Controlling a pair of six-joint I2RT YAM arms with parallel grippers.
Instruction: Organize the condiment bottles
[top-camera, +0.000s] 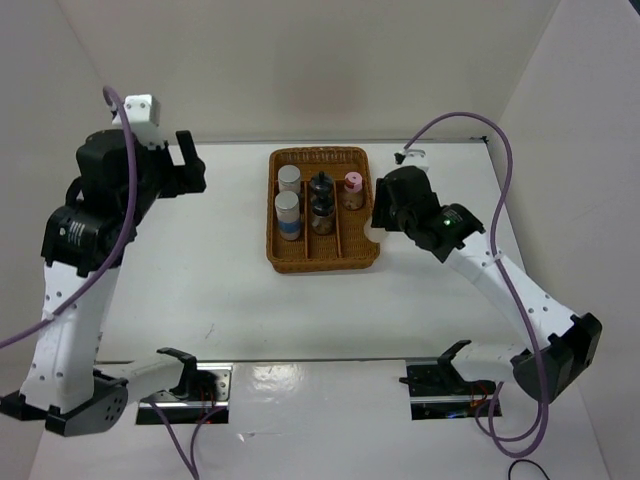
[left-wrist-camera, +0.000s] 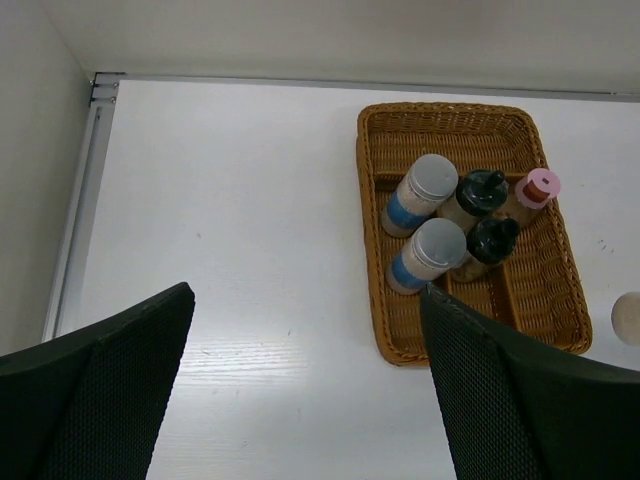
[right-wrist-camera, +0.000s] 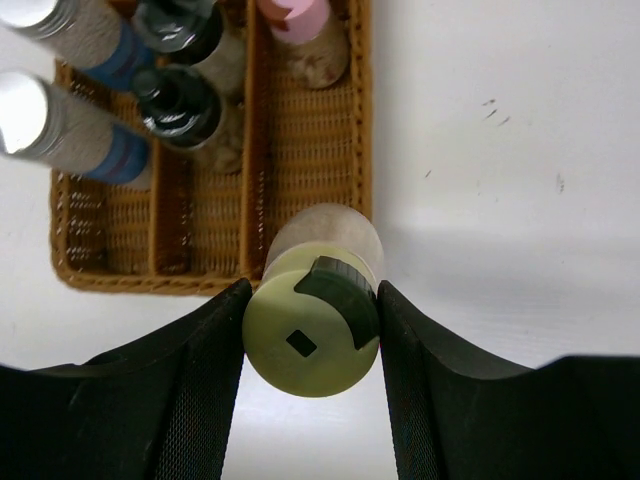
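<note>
Right gripper (right-wrist-camera: 311, 330), jaws clamped on the pale-yellow-capped shaker (right-wrist-camera: 300, 365), holds it just outside the right rim of the wicker basket (right-wrist-camera: 362, 120); this last placement likely calls for a lift over into the compartment with the pink-capped shaker (right-wrist-camera: 295, 15), as the left gripper (left-wrist-camera: 307, 295) hangs wide open

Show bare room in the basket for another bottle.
Right compartment of the brown wicker basket: bare from the pink-capped bottle to the near wall. Left and middle compartments are crowded: two silver-lidded bottles, two dark-capped bottles, only short near strips bare.

Basket (left-wrist-camera: 445, 120): rough woven wicker. Table (left-wrist-camera: 250, 200): smooth, glossy white. Pale-yellow cap (right-wrist-camera: 310, 335): matt plastic. Right gripper pads (right-wrist-camera: 190, 400): black, dimpled, matt.
</note>
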